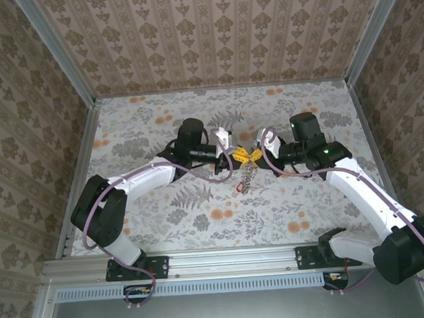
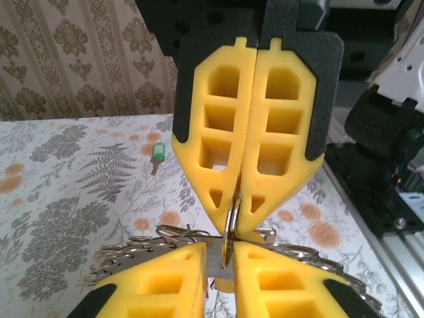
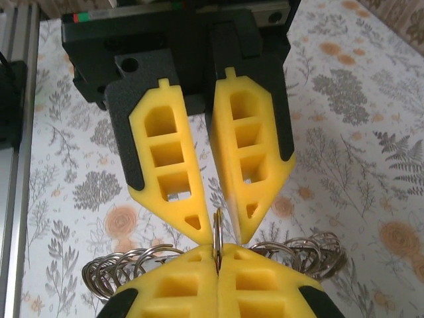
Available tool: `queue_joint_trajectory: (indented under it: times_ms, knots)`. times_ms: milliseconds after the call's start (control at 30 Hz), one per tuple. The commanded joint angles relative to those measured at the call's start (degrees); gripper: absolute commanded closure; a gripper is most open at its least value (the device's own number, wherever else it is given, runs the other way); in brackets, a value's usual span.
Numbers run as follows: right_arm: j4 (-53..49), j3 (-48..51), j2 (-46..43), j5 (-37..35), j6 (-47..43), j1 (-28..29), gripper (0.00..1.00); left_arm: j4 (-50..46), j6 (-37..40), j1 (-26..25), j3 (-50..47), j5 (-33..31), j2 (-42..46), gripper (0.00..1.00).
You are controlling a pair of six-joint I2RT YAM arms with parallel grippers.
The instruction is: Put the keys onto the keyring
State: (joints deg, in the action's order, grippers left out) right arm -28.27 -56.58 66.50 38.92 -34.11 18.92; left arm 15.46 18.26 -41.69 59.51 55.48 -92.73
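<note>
- The keyring (image 3: 299, 248), a silvery chain of small wire loops, is held between the two grippers. Its free length trails from there toward the arm bases.
- The right gripper (image 3: 216, 250) has its yellow jaws pressed together on one loop of the keyring, which is seen edge-on.
- The left gripper (image 3: 219, 232) faces it from the other side of the keyring with its jaws slightly spread. The same loop stands in the gap, and I cannot tell whether either side touches it.
- A green-headed key (image 2: 158, 151) lies flat on the table (image 1: 166, 227), well apart from the keyring, and is not threaded.
- A small reddish thing (image 1: 240, 189) sits at the trailing end of the keyring. It may be a key already on, but it is too small to say.
- My judgement is that the work is partway at most. A loop is presented, and at least the green key has yet to be fetched and threaded.
- Under the keyring, the table cover is printed with grey ferns and orange blossoms.
- Walls (image 1: 212, 36) papered in brown damask stand on three sides of the keyring.
- An aluminium rail (image 1: 225, 257) runs along the near edge.
</note>
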Motion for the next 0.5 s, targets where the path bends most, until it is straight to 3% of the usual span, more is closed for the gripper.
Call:
queue_joint_trajectory:
  times_ms: [0, 267, 467]
  knots:
    - [-5.78, -3.93, 0.72, -0.26, -3.28, 1.34, 1.00, -10.99, 8.21, -0.68, 3.58, -3.08, 1.83, 0.80]
    - [-10.81, -7.78, 3.10, -4.79, -4.72, 4.15, 1.00, -15.87, 11.87, -1.97, 6.06, -5.11, 1.46, 0.81]
    - [-15.77, -10.91, 5.19, -9.52, -5.93, 6.17, 1.00, -16.09, 12.05, -2.17, 6.15, -5.75, 1.47, 0.89]
